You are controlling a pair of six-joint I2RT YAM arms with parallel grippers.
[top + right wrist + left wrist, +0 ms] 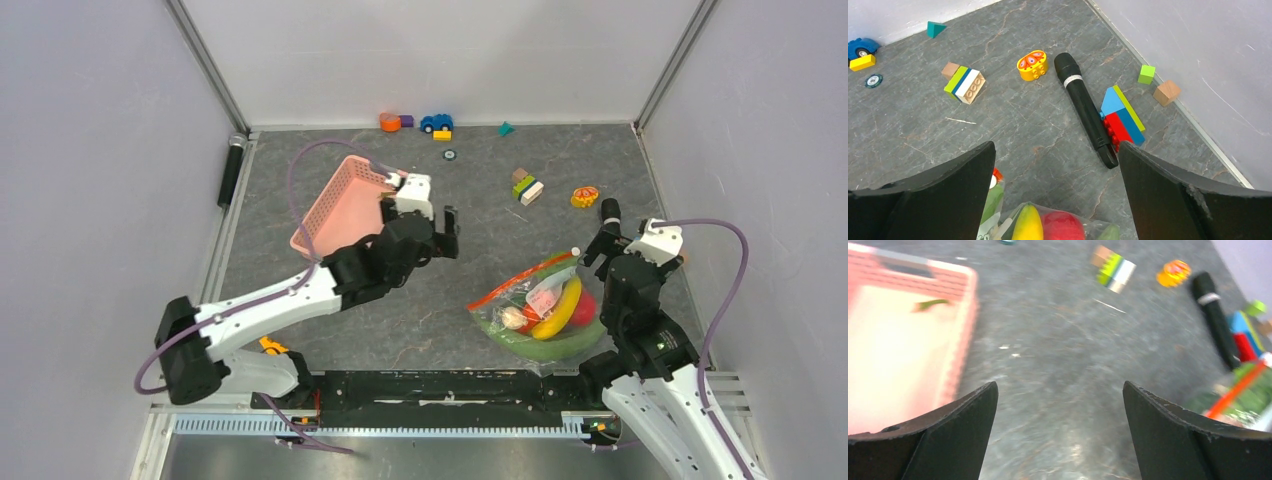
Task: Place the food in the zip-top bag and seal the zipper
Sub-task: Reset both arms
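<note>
left gripper [450,232]: open, empty, beside basket [340,205] | right gripper [606,228]: open, empty, over zip-top bag [530,305]

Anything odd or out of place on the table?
One green scrap lies alone in the pink basket. The black microphone-like stick lies among the toy blocks. The zip-top bag holds the food and nothing has spilled.

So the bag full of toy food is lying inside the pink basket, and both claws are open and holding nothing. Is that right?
Not quite. The zip-top bag of food lies on the table in front of the right gripper, well apart from the pink basket, as the top external view shows. The rest holds: the left gripper and the right one are open and hold nothing.
</note>
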